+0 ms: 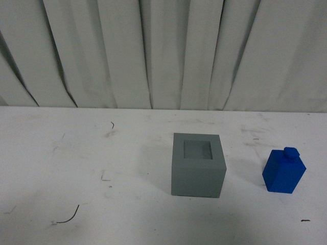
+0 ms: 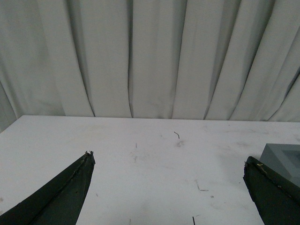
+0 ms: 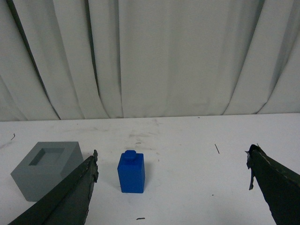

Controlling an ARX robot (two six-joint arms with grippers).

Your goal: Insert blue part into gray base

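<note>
**Insert not started: blue part sits free beside gray base**

Status: nothing done yet, as far as I can judge. The gray base (image 1: 198, 171) sits on the white table (image 1: 92, 168) with its recess (image 1: 198, 149) facing up and empty. The blue part (image 1: 284, 172) stands upright on the table off the base's right side, with a clear gap between them and its knob (image 1: 291, 151) on top.

Grippers:
- The right gripper (image 3: 173, 157) has its jaws wide apart and holds nothing. The blue part lies ahead of it, nearer the finger on the base's side, with no contact.
- The left gripper (image 2: 168, 159) also has its jaws spread and is empty. It's on the far side of the base from the blue part.

Left to do: the whole job. That means grasping the blue part, lifting it, lining it up over the recess and seating it. The right arm looks like the obvious pick.

Can't see or tell:
- Neither arm shows in the front view, and only the finger ends show in the wrist views.
- In the left wrist view the base is cut off by the frame edge and one finger.
- Recess depth and fit clearance aren't readable.
- There are thin dark scraps (image 1: 69, 218) on the table in front of the base, towards its left. I can't tell what they are.
</note>
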